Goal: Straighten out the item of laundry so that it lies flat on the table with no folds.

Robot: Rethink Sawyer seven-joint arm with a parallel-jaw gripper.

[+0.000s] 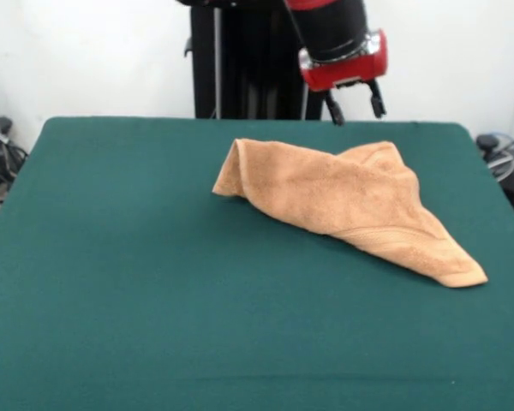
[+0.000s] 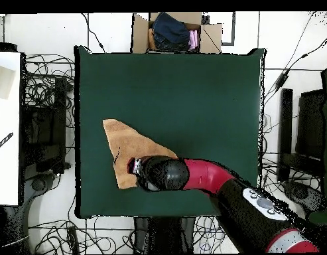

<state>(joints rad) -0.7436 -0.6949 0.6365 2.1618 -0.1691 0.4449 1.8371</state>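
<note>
Gripper (image 1: 355, 109) empty, fingers parted, above towel (image 1: 351, 205); towel folded, bunched on table (image 1: 120, 282).

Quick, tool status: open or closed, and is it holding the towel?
Tool: open and empty, raised above the far edge of the towel, not touching it.

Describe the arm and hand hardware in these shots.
The arm is glossy red with black sections; its base link carries a grey panel with small buttons. The wrist ends in a black cylinder with a red collar trimmed in silver. The hand has two short, thin black fingers.
</note>
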